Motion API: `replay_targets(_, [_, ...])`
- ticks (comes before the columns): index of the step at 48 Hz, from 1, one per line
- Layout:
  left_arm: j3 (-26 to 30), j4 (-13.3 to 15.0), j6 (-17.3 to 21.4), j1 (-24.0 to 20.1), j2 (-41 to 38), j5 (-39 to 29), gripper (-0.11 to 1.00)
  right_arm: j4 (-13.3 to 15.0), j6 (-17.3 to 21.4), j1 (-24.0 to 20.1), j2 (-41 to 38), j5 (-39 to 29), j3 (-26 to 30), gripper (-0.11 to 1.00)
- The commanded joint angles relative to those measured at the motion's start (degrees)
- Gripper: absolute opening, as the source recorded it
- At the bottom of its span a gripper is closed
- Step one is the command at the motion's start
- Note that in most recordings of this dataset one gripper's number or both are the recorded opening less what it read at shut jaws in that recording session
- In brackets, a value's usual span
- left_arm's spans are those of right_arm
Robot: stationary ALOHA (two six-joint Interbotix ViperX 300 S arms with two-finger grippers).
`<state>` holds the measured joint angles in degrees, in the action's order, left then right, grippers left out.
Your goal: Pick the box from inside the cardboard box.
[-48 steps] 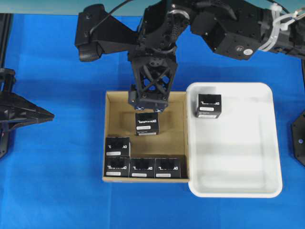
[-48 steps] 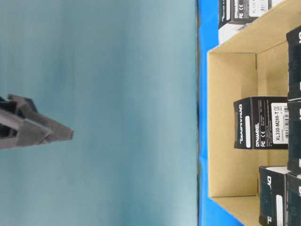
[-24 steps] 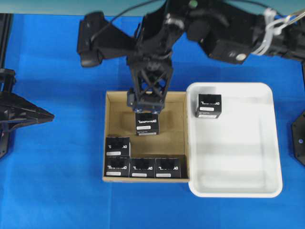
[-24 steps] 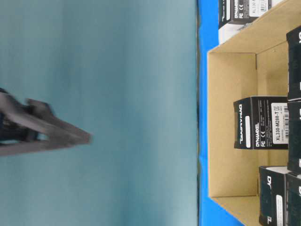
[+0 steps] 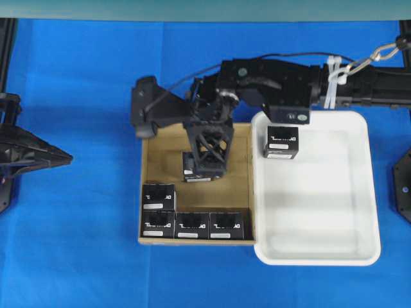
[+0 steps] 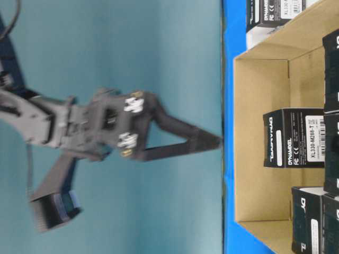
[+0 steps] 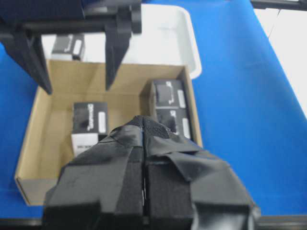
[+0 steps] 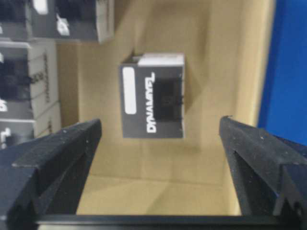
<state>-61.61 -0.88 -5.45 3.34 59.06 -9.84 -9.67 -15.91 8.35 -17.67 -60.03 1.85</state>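
Note:
The cardboard box (image 5: 243,186) lies at the table's middle, with a lone black box (image 5: 188,170) in its far half. My right gripper (image 5: 205,172) has come down right over that box and hides most of it. In the right wrist view the box (image 8: 152,96) lies between and just beyond the spread fingers (image 8: 62,158), nothing touching it; the gripper is open. The table-level view has the right gripper (image 6: 209,142) short of the carton's rim (image 6: 259,132). My left gripper (image 7: 144,123) is shut and empty, parked at the far left (image 5: 61,156).
Several more black boxes (image 5: 191,224) line the carton's near wall and left corner. A white tray (image 5: 321,256) stands against the carton's right side, with one black box (image 5: 280,141) in its far left corner. Blue cloth (image 5: 77,256) covers the table.
The right arm has swung down and lowered its open gripper toward the lone box, still above it. The left arm has not moved.

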Motion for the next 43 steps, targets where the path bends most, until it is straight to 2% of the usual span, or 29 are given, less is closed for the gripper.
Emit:
replay_targets(1, [1.8, -0.1, 0.1, 0.2, -0.4, 0.6, -0.07, 0.0, -0.3, -0.8, -0.3, 1.8, -1.3, 1.0])
replay_targets(10, [1.7, -0.1, 0.1, 0.2, -0.4, 0.6, -0.07, 0.1, -0.4, -1.4, -1.8, 6.3, -3.8, 1.0])
replay_targets(18, [1.8, -0.1, 0.0, 0.2, -0.4, 0.6, -0.07, 0.3, -0.5, -1.8, -3.1, 7.4, -3.9, 1.0])
replay_targets(27, [1.8, -0.2, -0.2, 0.3, -0.4, 0.6, -0.07, 4.5, -0.4, -1.8, -3.3, 9.1, -4.0, 1.0])
replay_targets(43, [1.8, -0.2, -0.1, 0.3, -0.4, 0.6, -0.07, 3.5, -0.4, -2.5, -3.7, 8.5, -4.1, 1.0])
